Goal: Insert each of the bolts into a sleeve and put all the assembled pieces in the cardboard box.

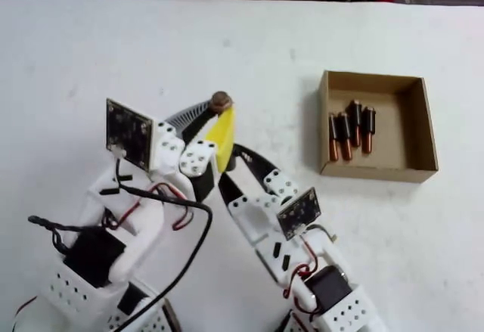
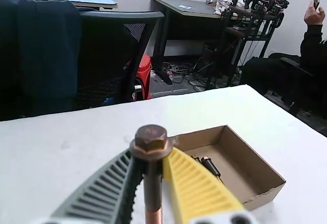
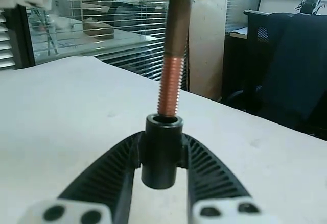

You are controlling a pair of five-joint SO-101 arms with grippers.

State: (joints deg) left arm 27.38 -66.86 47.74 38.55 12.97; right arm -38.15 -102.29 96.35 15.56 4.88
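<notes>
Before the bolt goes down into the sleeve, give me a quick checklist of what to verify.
1. Hold on bolt by left gripper: ok.
2. Hold on sleeve by right gripper, sleeve upright: ok.
3. Tip of bolt at sleeve's mouth: not yet.
4. Tilt of bolt against the bore: cannot tell.
5. Room in cardboard box beside four pieces: ok.
</notes>
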